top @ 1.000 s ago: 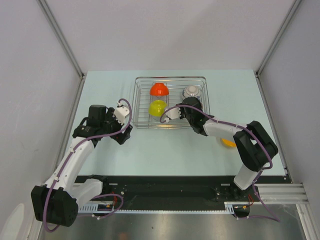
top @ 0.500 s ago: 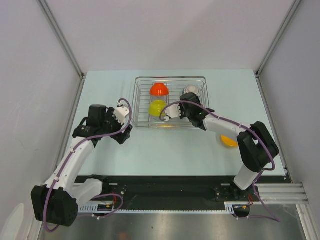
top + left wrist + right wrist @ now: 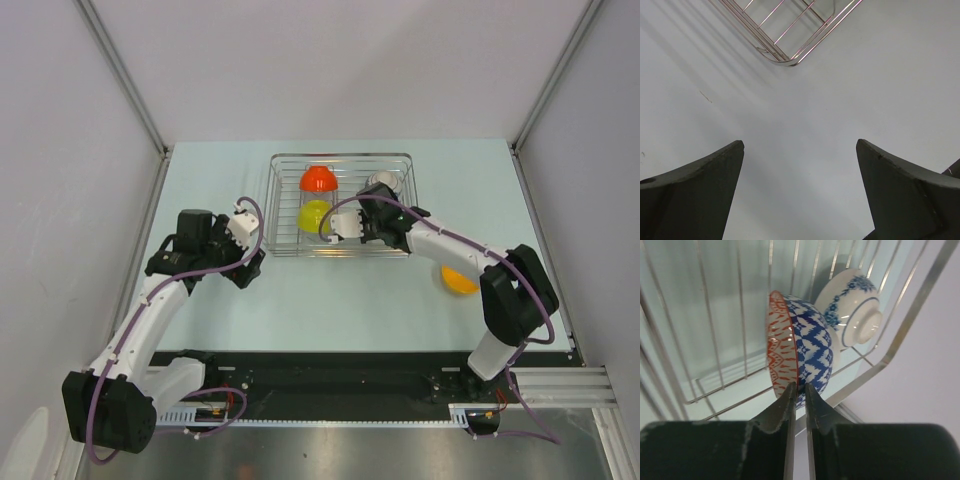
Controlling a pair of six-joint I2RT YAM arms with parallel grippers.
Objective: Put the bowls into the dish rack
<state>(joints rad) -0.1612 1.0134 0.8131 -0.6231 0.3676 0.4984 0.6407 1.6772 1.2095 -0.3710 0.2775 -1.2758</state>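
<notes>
Since one second ago the right forearm has swung toward 12 o'clock. This uncovers more of the orange bowl [image 3: 458,282], and the left arm is unchanged.

1. Left gripper [image 3: 800,150]: the jaws are spread wide and hold nothing. It hovers over the bare table [image 3: 450,180], just off the 8 o'clock corner of the rack [image 3: 340,156]. The left wrist view shows only that rounded wire corner at its 12 o'clock edge.

2. Rack: it sits on the table toward 12 o'clock in the top view, midway across the width.
   - The red bowl [image 3: 318,179] stands in the left half.
   - The yellow bowl [image 3: 314,214] is directly at 6 o'clock of the red bowl, just beside it.

3. Right gripper [image 3: 799,390]: it reaches into the rack from 4 o'clock.
   - The fingers are nearly together, with a narrow slit between them.
   - The rim of the patterned bowl [image 3: 810,350] (blue-and-white outside, red-orange inside) lies between the tips.
   - It cannot be told whether the fingers press on the rim.
   - This bowl stands on edge among the wires.

4. White bowl [image 3: 855,315]: it has blue floral decoration. It leans just behind the patterned bowl at 2 o'clock in the right wrist view, with its foot ring facing the camera.

5. Orange bowl: it lies on the table outside the rack, at 4 o'clock from it. The right forearm partly covers it.
</notes>
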